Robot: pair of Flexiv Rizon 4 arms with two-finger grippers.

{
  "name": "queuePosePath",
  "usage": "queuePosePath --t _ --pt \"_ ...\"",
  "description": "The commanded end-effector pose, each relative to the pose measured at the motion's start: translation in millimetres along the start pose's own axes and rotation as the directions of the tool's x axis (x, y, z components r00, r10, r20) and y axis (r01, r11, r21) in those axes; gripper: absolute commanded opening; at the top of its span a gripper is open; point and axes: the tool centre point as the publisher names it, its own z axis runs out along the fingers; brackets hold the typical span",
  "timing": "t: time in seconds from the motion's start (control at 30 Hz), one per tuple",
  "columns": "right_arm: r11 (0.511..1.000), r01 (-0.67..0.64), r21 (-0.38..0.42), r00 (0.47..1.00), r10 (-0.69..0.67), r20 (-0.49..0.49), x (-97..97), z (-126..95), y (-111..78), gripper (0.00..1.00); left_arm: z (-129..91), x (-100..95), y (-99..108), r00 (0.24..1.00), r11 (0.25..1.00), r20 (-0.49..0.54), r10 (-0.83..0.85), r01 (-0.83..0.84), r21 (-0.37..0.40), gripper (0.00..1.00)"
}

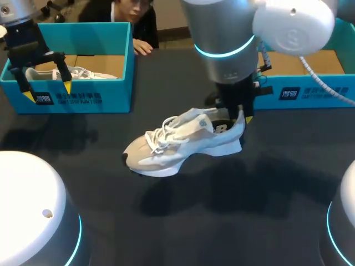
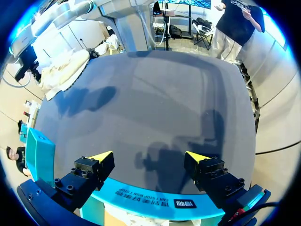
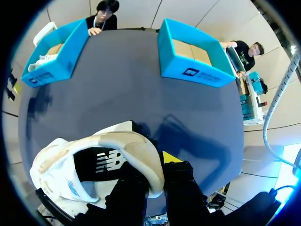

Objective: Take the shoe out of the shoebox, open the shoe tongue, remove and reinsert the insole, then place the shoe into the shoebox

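A beige and white shoe [image 1: 183,141] hangs just above the middle of the dark table, toe pointing left, its shadow beneath it. My right gripper [image 1: 239,116] is shut on its heel. In the right wrist view the padded heel collar [image 3: 136,150] is pinched between the fingers of the right gripper [image 3: 150,167], with the shoe's opening [image 3: 94,162] beside them. My left gripper [image 1: 47,91] hangs open and empty over the front wall of the left teal shoebox [image 1: 83,102]. The left wrist view has the left gripper's yellow tips [image 2: 148,157] wide apart above that box wall [image 2: 150,202].
A second white shoe [image 1: 77,72] lies inside the left shoebox [image 3: 56,61]. Another teal shoebox [image 1: 310,94] stands at the back right [image 3: 188,61], just behind my right arm. A person's hand [image 1: 143,49] rests at the table's far edge.
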Motion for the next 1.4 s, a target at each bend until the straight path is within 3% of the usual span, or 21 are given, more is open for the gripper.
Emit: queuePosePath --t 0.03,0.93,1.4 --pt "1.000 -0.001 0.000 1.000 0.001 0.000 1.2 -0.1 -0.1 0.00 0.8 0.5 -1.2 1.000 1.000 0.001 0.001 -0.001 -0.005 1.00" --pt "1.000 -0.001 0.000 1.000 0.001 0.000 1.2 -0.1 -0.1 0.00 0.8 0.5 -1.2 1.000 1.000 0.001 0.001 -0.001 -0.005 1.00" --pt "1.000 -0.001 0.013 1.000 0.002 -0.012 36.1 54.1 -11.7 0.00 0.8 0.5 -1.2 1.000 1.000 0.001 0.001 -0.001 -0.005 1.00"
